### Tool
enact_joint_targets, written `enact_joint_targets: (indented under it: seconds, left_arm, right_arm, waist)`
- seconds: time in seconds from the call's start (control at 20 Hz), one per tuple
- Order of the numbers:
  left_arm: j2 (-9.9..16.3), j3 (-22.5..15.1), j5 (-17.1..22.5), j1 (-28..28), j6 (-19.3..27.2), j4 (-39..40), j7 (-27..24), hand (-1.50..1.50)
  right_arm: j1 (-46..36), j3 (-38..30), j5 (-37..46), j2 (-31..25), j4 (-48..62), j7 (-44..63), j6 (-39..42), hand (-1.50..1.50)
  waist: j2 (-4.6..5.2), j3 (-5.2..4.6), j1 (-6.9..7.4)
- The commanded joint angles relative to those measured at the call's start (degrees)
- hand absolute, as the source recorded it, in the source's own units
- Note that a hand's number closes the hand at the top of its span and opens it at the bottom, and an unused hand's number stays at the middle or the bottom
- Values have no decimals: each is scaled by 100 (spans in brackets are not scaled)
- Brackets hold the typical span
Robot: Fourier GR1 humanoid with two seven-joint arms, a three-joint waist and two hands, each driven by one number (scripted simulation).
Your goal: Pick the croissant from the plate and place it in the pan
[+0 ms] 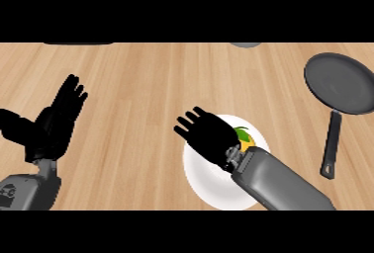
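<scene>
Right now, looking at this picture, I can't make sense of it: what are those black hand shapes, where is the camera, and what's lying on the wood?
The camera sits at the robot's head, looking steeply down on a wooden counter. Two grey forearms come in from below, each ending in a black hand. The left hand rests open at the left, fingers up. The right hand hangs over a white plate, covering most of the croissant; only a yellow-green bit shows, so I cannot tell if it is gripped. The dark pan lies at the right, handle toward the robot, with nothing in it.

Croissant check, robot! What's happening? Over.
Right hand over white round plate, fingers curled. Yellow-green croissant mostly hidden, grasp unclear. Left hand open, resting. Dark round pan empty.
</scene>
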Motion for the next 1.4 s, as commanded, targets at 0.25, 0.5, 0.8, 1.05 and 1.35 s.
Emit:
enact_joint_targets:
  seconds: [0.25, 0.5, 0.8, 1.05, 1.35]
  left_arm:
    - [-253, 167, -225, 54, -138, 134, -75, 0]
    - [-335, 215, -416, -275, -157, 285, 63, 0]
    - [-417, 388, -376, 279, -496, 128, -231, 0]
    - [-595, 273, -665, 56, -137, -155, 195, 0]
    - [-725, 197, -736, 119, -226, -340, 299, 0]
  right_arm:
    - [154, -230, 633, 52, 1065, -790, -729, -150]
    - [88, -479, 873, 420, 1593, -981, -1065, -150]
    - [90, -679, 1201, 982, 2068, -879, -1033, -150]
    - [-175, -779, 1289, 814, 2568, -1711, -1387, 150]
    - [-224, -820, 1456, 1165, 3252, -1876, -2096, 150]
  waist:
    - [1, 0, -2]
    - [4, 0, -18]
    - [3, -1, 0]
    - [2, 1, 3]
    - [5, 1, 28]
